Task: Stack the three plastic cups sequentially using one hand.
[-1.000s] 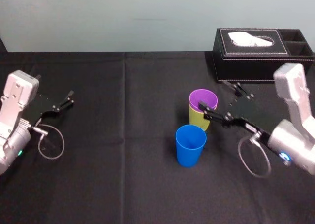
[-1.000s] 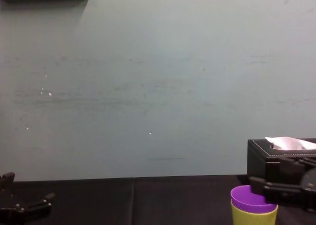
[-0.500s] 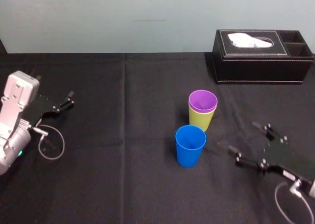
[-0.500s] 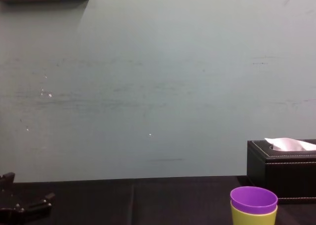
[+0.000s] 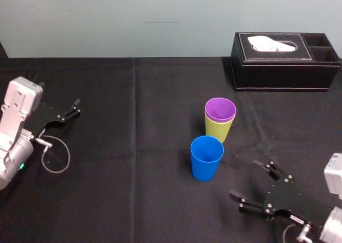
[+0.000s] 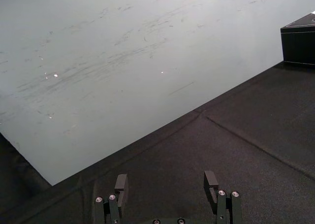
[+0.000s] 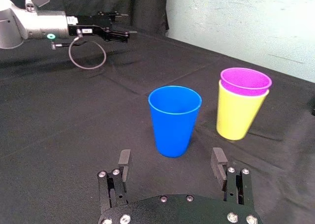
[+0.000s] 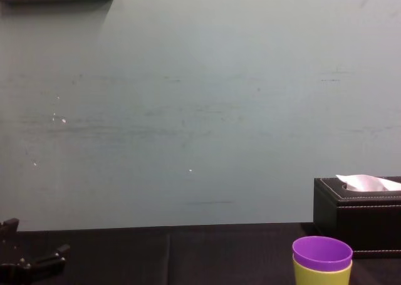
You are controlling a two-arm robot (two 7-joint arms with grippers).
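Plastic cups: two of the three are nested and one stands loose on the bench [image 5: 133, 200].

1. Left arm [image 5: 18, 120]: parked at the bench's left edge, well apart from the cups. The left jaws stand open and hold nothing. No hazard is expected from this side.

2. Blue cup [image 5: 206, 158]: upright mid-bench, alone, just in front of the stack. It looks light and smooth-walled. A jaw that meets its wall or rim before closing would likely push or tip it. A grip on the tapered wall could let it slide out.

3. Lime-green cup [image 5: 216, 130] with the purple cup [image 5: 220, 109] seated inside it: upright, just behind the blue cup. Widely spread jaws closing on the blue cup could clip this stack. A blue cup lowered off-centre would probably catch the purple rim and topple both.

4. Right arm [image 5: 294, 204]: low at the bench's near right, pointing toward the blue cup. The right jaws are spread wide and empty, short of the cup.
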